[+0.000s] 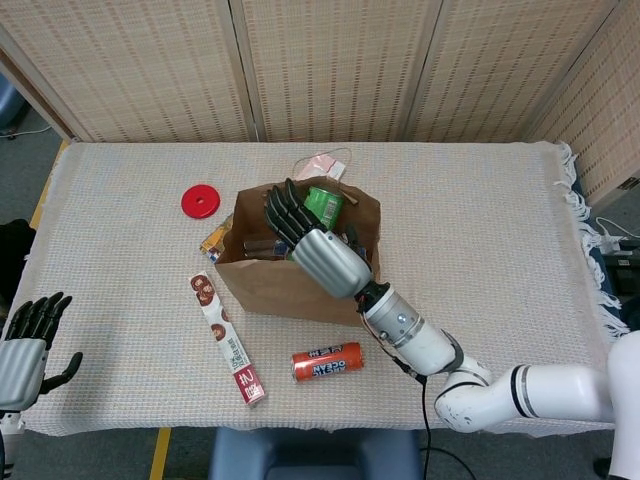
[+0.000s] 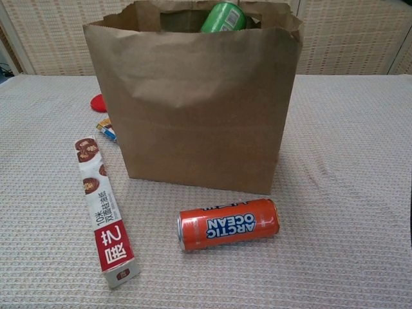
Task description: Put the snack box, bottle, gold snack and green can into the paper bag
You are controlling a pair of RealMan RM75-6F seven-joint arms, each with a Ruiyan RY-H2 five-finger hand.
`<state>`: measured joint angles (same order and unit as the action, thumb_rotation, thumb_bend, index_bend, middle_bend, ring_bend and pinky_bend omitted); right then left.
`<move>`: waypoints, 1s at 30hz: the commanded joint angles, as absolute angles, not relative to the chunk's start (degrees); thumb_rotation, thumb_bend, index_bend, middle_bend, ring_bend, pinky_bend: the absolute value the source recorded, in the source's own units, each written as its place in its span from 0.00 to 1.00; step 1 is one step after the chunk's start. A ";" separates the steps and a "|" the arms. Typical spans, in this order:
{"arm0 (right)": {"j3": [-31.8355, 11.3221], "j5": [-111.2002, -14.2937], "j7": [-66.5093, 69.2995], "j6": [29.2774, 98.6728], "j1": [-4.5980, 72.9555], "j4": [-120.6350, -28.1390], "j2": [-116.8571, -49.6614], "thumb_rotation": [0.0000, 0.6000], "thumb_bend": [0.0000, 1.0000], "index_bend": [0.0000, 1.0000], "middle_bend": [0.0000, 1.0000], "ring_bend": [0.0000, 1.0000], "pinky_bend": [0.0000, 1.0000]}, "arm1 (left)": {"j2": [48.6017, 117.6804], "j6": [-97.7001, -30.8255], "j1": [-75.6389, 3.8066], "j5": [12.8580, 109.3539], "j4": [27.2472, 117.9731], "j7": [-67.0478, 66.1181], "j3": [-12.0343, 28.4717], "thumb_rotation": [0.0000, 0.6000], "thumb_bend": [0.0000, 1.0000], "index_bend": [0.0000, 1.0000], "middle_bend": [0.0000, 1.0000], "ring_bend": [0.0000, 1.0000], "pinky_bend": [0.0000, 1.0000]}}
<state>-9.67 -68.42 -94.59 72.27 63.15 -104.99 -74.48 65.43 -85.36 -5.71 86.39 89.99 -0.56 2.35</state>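
Note:
The brown paper bag (image 1: pixel 280 290) (image 2: pixel 193 116) stands upright mid-table. The green can (image 1: pixel 325 203) (image 2: pixel 223 17) leans inside it, its top poking above the rim. My right hand (image 1: pixel 322 255) hovers over the bag's opening with fingers (image 1: pixel 283 208) spread, holding nothing and just in front of the can. Other items lie deeper in the bag, mostly hidden by the hand. A gold-and-blue snack packet (image 1: pixel 212 240) (image 2: pixel 107 129) lies on the cloth against the bag's left side. My left hand (image 1: pixel 25 345) hangs open off the table's near-left corner.
An orange can (image 1: pixel 327 361) (image 2: pixel 228 223) lies on its side in front of the bag. A long red-and-white box (image 1: pixel 227 339) (image 2: pixel 105 210) lies to the bag's front left. A red disc (image 1: pixel 200 202) (image 2: pixel 98 102) sits behind left; a pink tag (image 1: pixel 325 163) behind the bag.

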 commanded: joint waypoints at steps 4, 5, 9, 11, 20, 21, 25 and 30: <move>-8.99 -71.49 -83.73 82.31 53.96 -111.55 -69.86 1.00 0.04 0.00 0.03 0.00 0.07 | 65.44 -85.36 -5.73 86.37 90.03 -0.68 2.38 1.00 0.35 0.00 0.00 0.00 0.00; -8.62 -71.70 -81.68 83.90 52.21 -112.64 -69.26 1.00 0.04 0.00 0.03 0.00 0.07 | 65.44 -85.36 -5.72 86.38 90.04 -0.70 2.36 1.00 0.35 0.00 0.00 0.00 0.00; -5.04 -75.01 -69.36 89.49 43.83 -115.65 -65.95 1.00 0.04 0.00 0.03 0.00 0.06 | 65.53 -85.43 -5.71 86.37 90.06 -1.02 2.39 1.00 0.35 0.00 0.00 0.00 0.00; -2.39 -77.05 -63.47 91.48 39.66 -115.74 -64.45 1.00 0.04 0.00 0.03 0.00 0.06 | 65.59 -85.48 -5.69 86.32 90.14 -1.31 2.41 1.00 0.35 0.00 0.00 0.00 0.00; 10.58 -84.40 -36.07 96.56 22.10 -109.80 -65.68 1.00 0.04 0.00 0.01 0.00 0.03 | 66.00 -85.95 -5.46 86.06 90.35 -2.63 2.55 1.00 0.35 0.00 0.00 0.00 0.00; 12.08 -84.94 -33.45 97.19 19.71 -107.41 -66.62 1.00 0.04 0.00 0.01 0.00 0.02 | 66.03 -85.98 -5.44 86.06 90.33 -2.75 2.55 1.00 0.35 0.00 0.00 0.00 0.00; 12.93 -88.32 -26.78 101.01 13.88 -93.80 -71.46 1.00 0.04 0.00 0.01 0.00 0.00 | 66.07 -85.94 -5.44 85.96 90.26 -2.56 2.61 1.00 0.35 0.00 0.00 0.00 0.00; 11.91 -86.72 -22.80 98.41 11.43 -90.72 -72.07 1.00 0.04 0.00 0.00 0.00 0.00 | 66.05 -85.89 -5.47 86.04 90.31 -2.55 2.58 1.00 0.35 0.00 0.00 0.00 0.00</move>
<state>11.11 -85.67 -26.81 98.30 14.84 -93.33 -70.27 66.05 -85.90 -5.47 86.04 90.31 -2.56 2.58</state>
